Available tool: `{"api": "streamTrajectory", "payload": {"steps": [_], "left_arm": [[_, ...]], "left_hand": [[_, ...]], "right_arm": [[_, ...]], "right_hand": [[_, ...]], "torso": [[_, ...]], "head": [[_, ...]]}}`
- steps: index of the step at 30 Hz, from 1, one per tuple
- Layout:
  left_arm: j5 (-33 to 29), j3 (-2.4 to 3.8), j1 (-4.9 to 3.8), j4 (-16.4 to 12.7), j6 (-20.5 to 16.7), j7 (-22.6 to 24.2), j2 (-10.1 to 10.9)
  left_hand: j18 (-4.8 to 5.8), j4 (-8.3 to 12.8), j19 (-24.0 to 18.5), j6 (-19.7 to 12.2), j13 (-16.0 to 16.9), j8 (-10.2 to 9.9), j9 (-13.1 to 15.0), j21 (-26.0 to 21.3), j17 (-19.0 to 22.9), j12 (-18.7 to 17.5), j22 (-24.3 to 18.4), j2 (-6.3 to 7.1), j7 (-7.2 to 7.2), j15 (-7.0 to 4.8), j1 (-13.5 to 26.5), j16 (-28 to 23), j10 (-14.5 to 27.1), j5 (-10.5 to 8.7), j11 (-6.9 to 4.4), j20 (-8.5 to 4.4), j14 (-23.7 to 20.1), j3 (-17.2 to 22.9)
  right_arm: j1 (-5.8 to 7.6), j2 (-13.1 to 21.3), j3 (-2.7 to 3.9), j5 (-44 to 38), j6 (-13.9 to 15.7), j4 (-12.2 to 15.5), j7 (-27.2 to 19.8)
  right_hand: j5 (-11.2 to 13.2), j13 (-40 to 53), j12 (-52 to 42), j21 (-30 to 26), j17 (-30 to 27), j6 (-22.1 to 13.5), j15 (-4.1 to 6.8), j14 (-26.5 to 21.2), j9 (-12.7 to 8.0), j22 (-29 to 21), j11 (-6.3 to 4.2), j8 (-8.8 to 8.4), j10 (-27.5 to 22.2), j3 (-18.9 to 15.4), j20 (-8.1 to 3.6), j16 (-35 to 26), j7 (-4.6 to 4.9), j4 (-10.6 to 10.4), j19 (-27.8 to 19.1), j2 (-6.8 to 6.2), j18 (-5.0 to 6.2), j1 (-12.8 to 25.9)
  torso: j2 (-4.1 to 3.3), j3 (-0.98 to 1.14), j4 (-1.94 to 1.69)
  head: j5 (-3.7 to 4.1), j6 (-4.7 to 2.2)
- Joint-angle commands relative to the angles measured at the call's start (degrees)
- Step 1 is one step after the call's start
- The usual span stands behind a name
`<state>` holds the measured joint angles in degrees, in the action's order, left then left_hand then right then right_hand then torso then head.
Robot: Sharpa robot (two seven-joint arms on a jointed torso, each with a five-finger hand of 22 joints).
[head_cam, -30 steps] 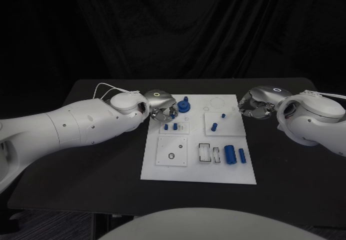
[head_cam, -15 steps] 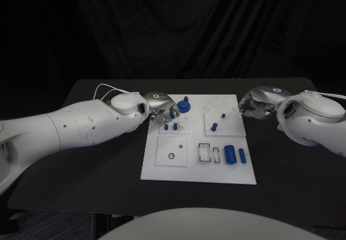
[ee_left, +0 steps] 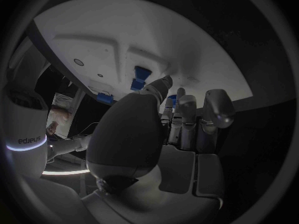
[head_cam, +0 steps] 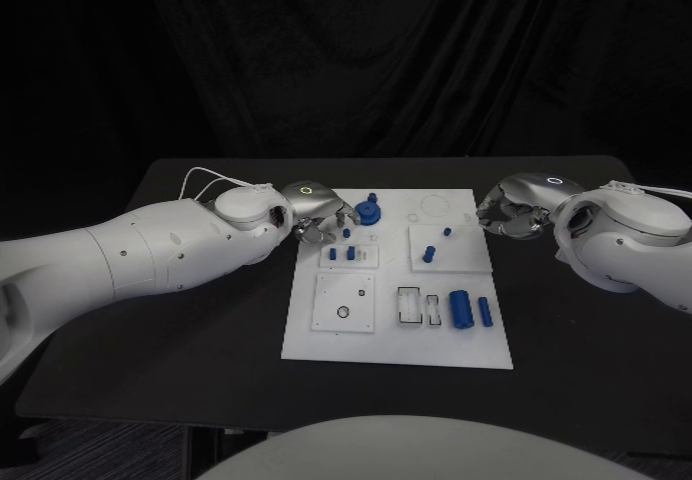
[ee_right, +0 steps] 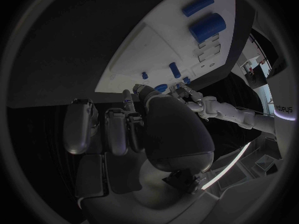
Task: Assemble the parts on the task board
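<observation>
I count one white board lying on one black bench. On the board I make out three raised white square plates: one near the left robot hand, one toward the right, and one lower down. Blue pieces: one large round piece with a peg at the board's far end, one small peg by the left hand, two small pegs on the left plate, two on the right plate, one fat cylinder and one thin cylinder lying near the board's right edge. That makes eight blue pieces I can tell apart. Two robot hands are in sight, the left and the right.
</observation>
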<state>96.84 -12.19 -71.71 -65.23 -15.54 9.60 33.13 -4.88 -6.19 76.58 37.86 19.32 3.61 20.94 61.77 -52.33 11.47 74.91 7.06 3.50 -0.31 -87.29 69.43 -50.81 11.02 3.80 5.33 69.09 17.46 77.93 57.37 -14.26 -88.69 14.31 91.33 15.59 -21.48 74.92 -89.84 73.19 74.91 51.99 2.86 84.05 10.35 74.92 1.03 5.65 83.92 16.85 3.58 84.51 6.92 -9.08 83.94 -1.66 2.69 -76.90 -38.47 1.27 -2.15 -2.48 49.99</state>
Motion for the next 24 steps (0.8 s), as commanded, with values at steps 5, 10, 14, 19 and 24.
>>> {"api": "streamTrajectory", "payload": {"steps": [5,10,14,19,24], "left_arm": [[3.4,0.04,0.06,-0.4,-15.1,0.9,2.7],[3.6,0.04,0.04,-1.5,-23.2,0.5,6.0],[-1.8,0.04,0.02,-3.2,-28.7,4.7,9.6],[-19.9,0.03,0.02,-6.2,-27.0,19.9,13.9],[-37.1,0.02,0.02,-9.9,-18.7,30.3,18.2]], "left_hand": [[-0.95,-1.9,-0.4,-10.0,3.1,-0.4,-5.2,-1.1,0.8,5.3,7.4,0.66,2.29,-0.19,-2.8,0.0,4.9,0.45,-0.57,-0.22,-0.5,-2.9],[-1.55,-10.2,-2.4,-21.2,4.0,-1.5,-12.4,-5.2,4.0,9.1,6.5,2.74,4.16,-0.37,-9.1,-1.8,15.1,1.00,-0.69,-0.23,-2.9,-6.9],[-3.69,-10.6,-10.7,-23.8,3.7,-1.6,-14.5,-19.7,14.4,11.6,3.0,1.69,4.02,0.15,-6.8,-9.2,22.4,0.30,-0.41,0.38,-13.4,-7.5],[-4.91,-9.5,-24.3,-9.6,-1.3,0.9,-12.0,-39.6,28.1,14.9,-2.7,-2.41,0.18,1.97,-5.4,-34.8,27.5,5.86,-6.47,1.51,-25.0,-4.4],[-4.14,-9.6,-42.5,-1.8,-8.8,0.1,-12.7,-56.0,36.7,14.9,-10.8,-5.25,-1.13,0.26,2.2,-52.3,32.0,5.65,-8.64,1.02,-35.0,-8.2]], "right_arm": [[-0.15,0.6,0.03,-0.2,-0.3,0.3,0.6],[-0.15,1.1,0.03,-0.2,-0.1,0.5,0.4],[-0.13,1.6,0.04,-0.2,1.3,1.0,-0.3],[0.36,2.2,0.06,-0.2,4.0,2.0,-2.1],[2.50,1.8,0.07,-0.2,2.8,2.8,-3.4]], "right_hand": [[-0.1,14.3,0.5,-0.2,10.7,0.3,-0.44,4.5,0.0,10.0,0.45,0.37,5.2,0.3,0.19,-0.1,0.03,0.2,-0.3,-0.01,1.06,0.1],[-0.2,12.7,2.0,-0.1,10.7,0.4,-0.35,4.5,-0.1,10.0,0.34,0.36,3.4,0.5,0.12,-0.1,-0.03,0.9,-0.3,-0.64,1.05,-0.2],[-0.2,8.9,6.0,1.4,11.1,0.7,-0.39,4.7,-0.1,10.5,0.47,0.40,-0.7,1.1,0.06,0.6,0.04,1.5,0.4,-1.25,0.70,-0.4],[-3.9,-10.8,29.2,2.1,7.2,1.8,-0.77,4.0,-0.1,10.8,1.21,0.77,-22.2,4.0,0.29,-3.8,0.36,2.9,0.9,-3.46,0.58,-1.6],[-11.8,-23.9,45.8,1.5,6.6,2.3,-1.14,3.8,-0.1,10.6,1.75,0.84,-35.1,9.0,0.52,-4.2,0.91,6.7,0.5,-6.20,0.72,-4.9]], "torso": [[-0.04,0.03,-0.03],[-0.04,0.00,-0.05],[0.02,-0.01,-0.18],[0.13,-0.10,-0.46],[0.09,-0.13,-0.48]], "head": [[-0.19,0.01],[-0.22,0.01],[-0.16,0.01],[0.05,0.01],[-0.11,0.01]]}}
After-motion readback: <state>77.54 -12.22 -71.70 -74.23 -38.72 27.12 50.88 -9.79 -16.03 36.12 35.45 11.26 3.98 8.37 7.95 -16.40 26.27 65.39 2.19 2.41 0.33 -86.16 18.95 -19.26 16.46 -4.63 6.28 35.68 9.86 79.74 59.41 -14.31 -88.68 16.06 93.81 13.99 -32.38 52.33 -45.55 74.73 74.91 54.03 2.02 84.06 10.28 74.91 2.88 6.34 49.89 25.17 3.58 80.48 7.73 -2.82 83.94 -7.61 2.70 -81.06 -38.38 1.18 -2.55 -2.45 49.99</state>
